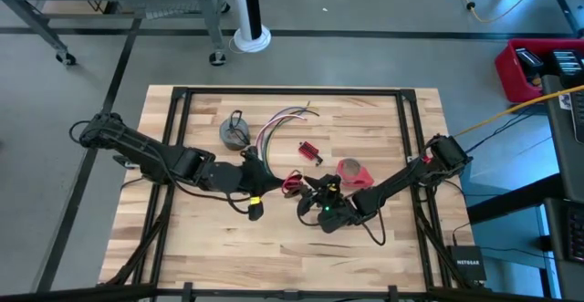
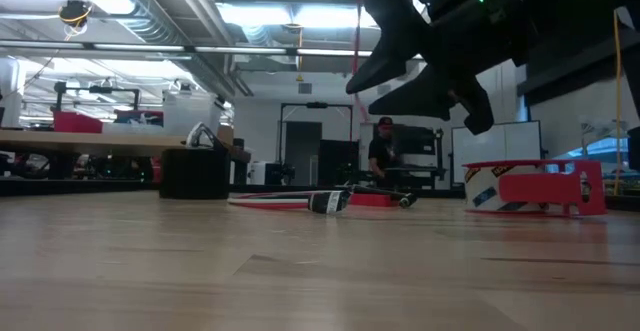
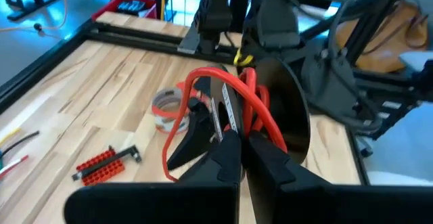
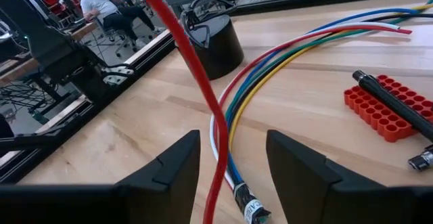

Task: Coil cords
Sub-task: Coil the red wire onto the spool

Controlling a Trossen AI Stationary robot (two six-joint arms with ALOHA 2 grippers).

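My left gripper is shut on the black-and-red cord, whose red loops stand beyond its fingertips above mid-table. My right gripper faces it, open, just to the right. One red strand of that cord runs down between its fingers; whether it touches them I cannot tell. The long wire bundle lies flat on the table, plug end nearest the right gripper. The dark round canister stands on the table farther back. My left gripper pinches the black-and-red cord where its red loops gather, between the two shut fingers. The fingers come slanting down from the table's left. The loops are lifted clear of the table and fan out past the fingertips, slack.
A small red block with a black rod across it lies behind the grippers. The red tape roll sits to the right. A black frame borders the wooden table. A person sits in the room beyond.
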